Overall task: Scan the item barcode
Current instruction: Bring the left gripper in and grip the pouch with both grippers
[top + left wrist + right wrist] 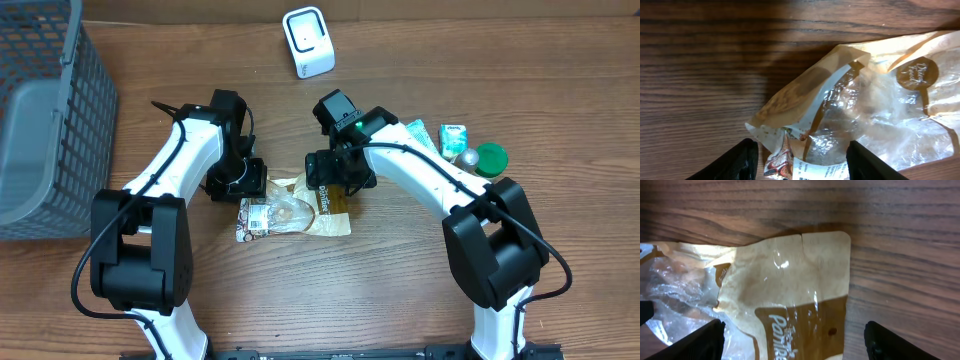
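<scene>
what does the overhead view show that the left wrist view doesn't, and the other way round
Only overhead: the grey basket, the white scanner, the green lid and the right arm.
Only left wrist: the left fingers seen close, apart, with the pouch's corner between them, and a round brown logo too small to make out from above.
Both: the snack pouch lying on the wooden table.

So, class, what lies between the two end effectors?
The crumpled snack bag spans from left end effector to right end effector; the overhead view shows it.
</scene>
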Controlling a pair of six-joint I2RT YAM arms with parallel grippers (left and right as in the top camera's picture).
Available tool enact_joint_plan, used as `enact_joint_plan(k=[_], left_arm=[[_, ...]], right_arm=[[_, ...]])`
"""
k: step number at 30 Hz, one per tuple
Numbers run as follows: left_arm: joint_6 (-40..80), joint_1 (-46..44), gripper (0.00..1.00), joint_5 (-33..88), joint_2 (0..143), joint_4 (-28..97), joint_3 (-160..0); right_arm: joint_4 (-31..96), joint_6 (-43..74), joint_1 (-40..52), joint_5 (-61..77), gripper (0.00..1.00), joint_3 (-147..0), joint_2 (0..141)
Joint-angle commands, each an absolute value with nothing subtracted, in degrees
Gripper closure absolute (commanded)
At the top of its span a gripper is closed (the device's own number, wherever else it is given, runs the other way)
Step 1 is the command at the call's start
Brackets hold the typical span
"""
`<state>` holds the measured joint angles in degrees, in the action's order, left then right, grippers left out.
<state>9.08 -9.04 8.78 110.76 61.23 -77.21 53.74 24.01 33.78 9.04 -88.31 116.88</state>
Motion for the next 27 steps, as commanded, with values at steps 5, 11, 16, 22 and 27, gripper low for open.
enact_joint_plan(k=[5, 11, 16, 22, 27], left_arm=[[10.76, -10.55, 0.41, 7.27, 110.26, 59.70, -75.55], [10.76, -10.55, 0.41, 7.27, 110.28, 57.74, -73.65], [10.76, -10.55, 0.41, 7.27, 110.28, 57.71, -73.52], [10.76, -10.55, 0.42, 7.29, 110.28, 56.86, -73.52], [10.76, -10.55, 0.41, 7.27, 110.28, 56.82, -73.52]], right_arm=[[48.29, 23.97, 33.56, 13.74, 0.14, -81.80, 115.11], [38.37, 31.57, 33.56, 17.32, 0.23, -73.58, 115.11], [29.12, 31.75, 33.58, 25.28, 0.28, -68.38, 115.11], [25.98, 34.81, 33.67, 25.80, 0.33, -67.85, 115.15], [23.57, 36.27, 33.74, 25.80, 0.37, -67.81, 115.20]])
